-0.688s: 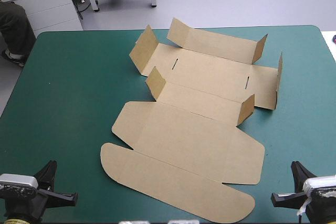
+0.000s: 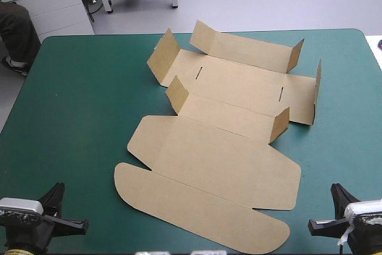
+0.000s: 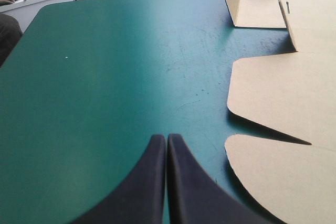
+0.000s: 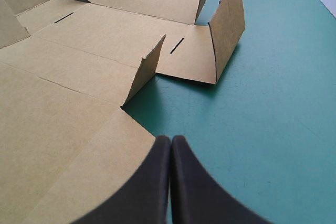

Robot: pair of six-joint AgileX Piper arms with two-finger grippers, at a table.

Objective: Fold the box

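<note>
High view: the box [image 2: 221, 141] is basically a cut sheet lying opened out in the middle of the teal-green desk [image 2: 77, 117], a bit toward the far right. As far as I can judge, the fold has hardly begun. What's up so far: the far wall [image 2: 239, 49] leans up at an angle, the two end walls [image 2: 160, 57] stand roughly upright, and a couple of small tabs [image 2: 176, 94] stick up along the near wall strip. Nothing looks tucked or locked, and both slots in the base are bare.

The big lid panel [image 2: 215, 159] and its rounded flap [image 2: 197, 207] lie flat toward the near edge.

The left gripper [image 3: 167, 140] has its black fingers pressed together, holding nothing, over bare cover just beside the rounded flap. The right gripper [image 4: 171, 141] is the same deal: fingers together, empty, at the near right corner of the lid panel, right by its edge. It isn't touching the board.

So pretty much everything is left: raise the long walls properly, fold the tabs in, and tuck the end walls over into the slots.
</note>
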